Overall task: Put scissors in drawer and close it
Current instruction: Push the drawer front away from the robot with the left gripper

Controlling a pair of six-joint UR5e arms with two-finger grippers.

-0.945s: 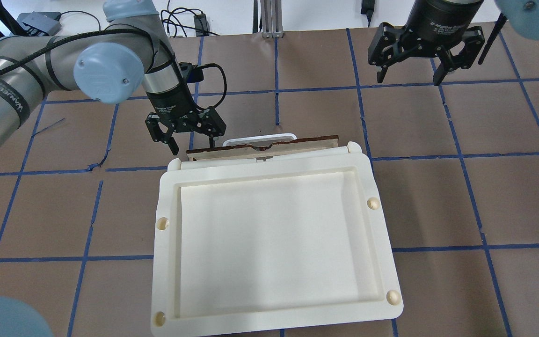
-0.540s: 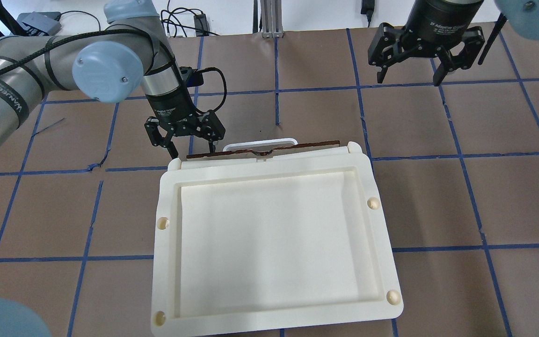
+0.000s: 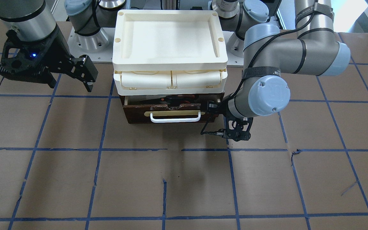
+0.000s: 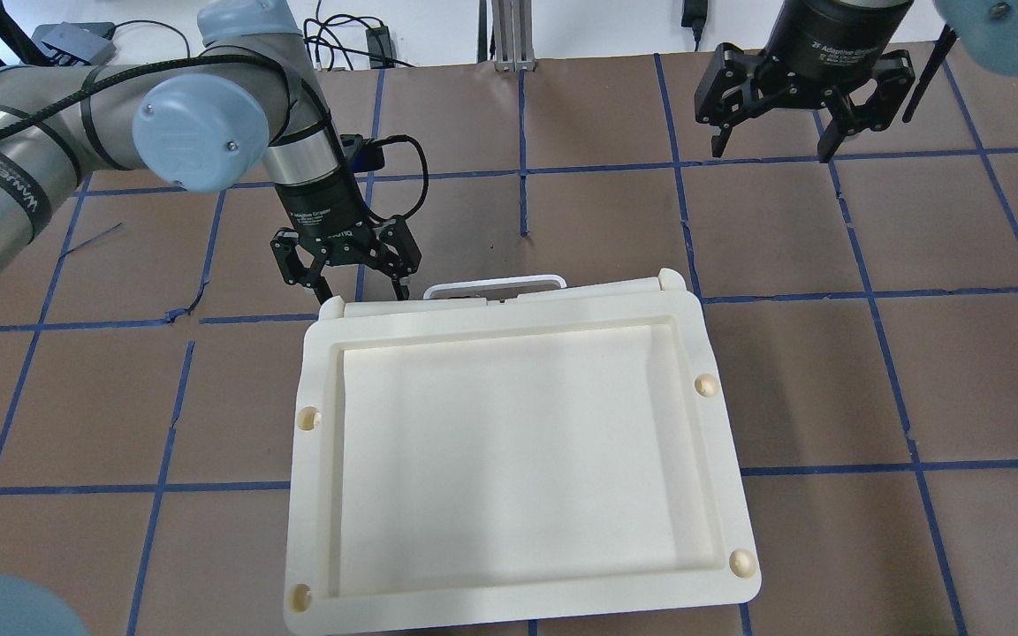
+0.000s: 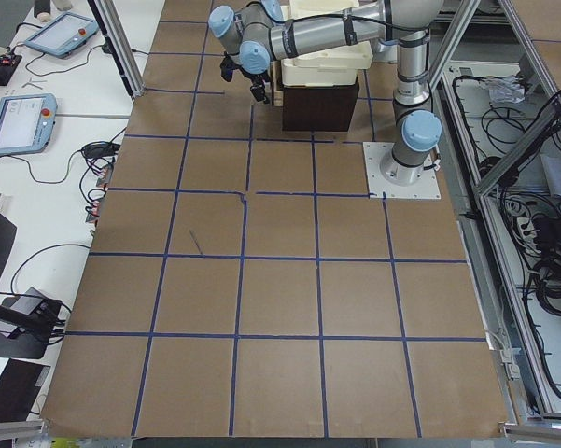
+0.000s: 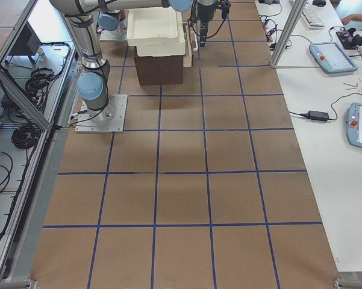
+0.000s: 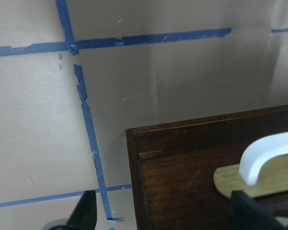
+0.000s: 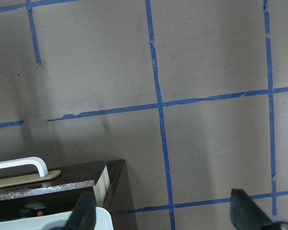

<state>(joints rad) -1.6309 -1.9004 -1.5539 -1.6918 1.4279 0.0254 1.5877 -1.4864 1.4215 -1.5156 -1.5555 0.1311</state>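
Observation:
The drawer (image 3: 139, 115) has a dark brown front, a brass plate and a white bar handle (image 3: 175, 119). It sits under the cream tray unit (image 3: 170, 83) and stands out a little. A dark shape with a spot of orange, the scissors (image 3: 168, 101), shows in the gap above the front. In the overhead view only the handle (image 4: 493, 284) shows. My left gripper (image 4: 360, 287) is open at the front's end; in its wrist view the drawer corner (image 7: 182, 163) lies between the fingers (image 7: 84, 215). My right gripper (image 4: 770, 141) is open and empty, high and far off.
The cream tray unit's wide top tray (image 4: 509, 442) overhangs the drawer and hides its inside from above. Brown table with blue tape grid (image 4: 871, 353) lies all round. Cables and power bricks (image 4: 368, 40) lie beyond the table's far edge.
The drawer has slid in under the tray unit; its pale wood strip and brown top edge no longer show from above. My left gripper moved with it toward the unit. The right arm stayed.

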